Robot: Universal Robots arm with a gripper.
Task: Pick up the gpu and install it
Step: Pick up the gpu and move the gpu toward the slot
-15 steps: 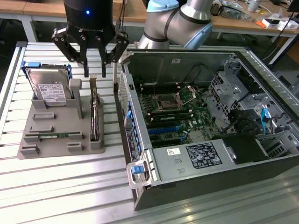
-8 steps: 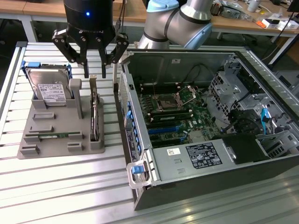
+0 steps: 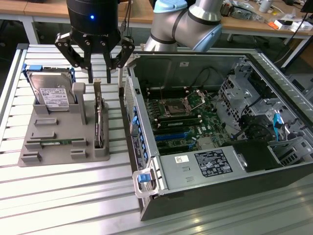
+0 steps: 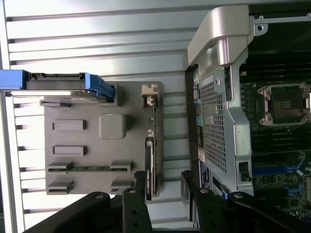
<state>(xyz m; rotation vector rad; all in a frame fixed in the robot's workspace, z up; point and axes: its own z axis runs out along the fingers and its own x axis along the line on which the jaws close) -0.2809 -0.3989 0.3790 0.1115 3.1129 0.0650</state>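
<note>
The gpu (image 3: 99, 118) stands on its edge in a slot of the grey holder (image 3: 63, 128), a thin dark card with a silver bracket at its far end. My gripper (image 3: 100, 74) hangs open well above the gpu, one finger on each side of the card and not touching it. In the wrist view the gpu (image 4: 151, 148) runs between my fingertips, nearer to one finger (image 4: 140, 180) than the other, and my gripper (image 4: 164, 178) holds nothing.
The open computer case (image 3: 146, 161) lies to the exterior view's right of the holder, its motherboard (image 3: 183, 115) and blue slots (image 3: 173, 134) exposed. A silver hard drive (image 3: 51, 93) in a blue frame and a green memory stick (image 3: 55, 143) share the holder. The slatted metal table (image 3: 58, 196) surrounds everything.
</note>
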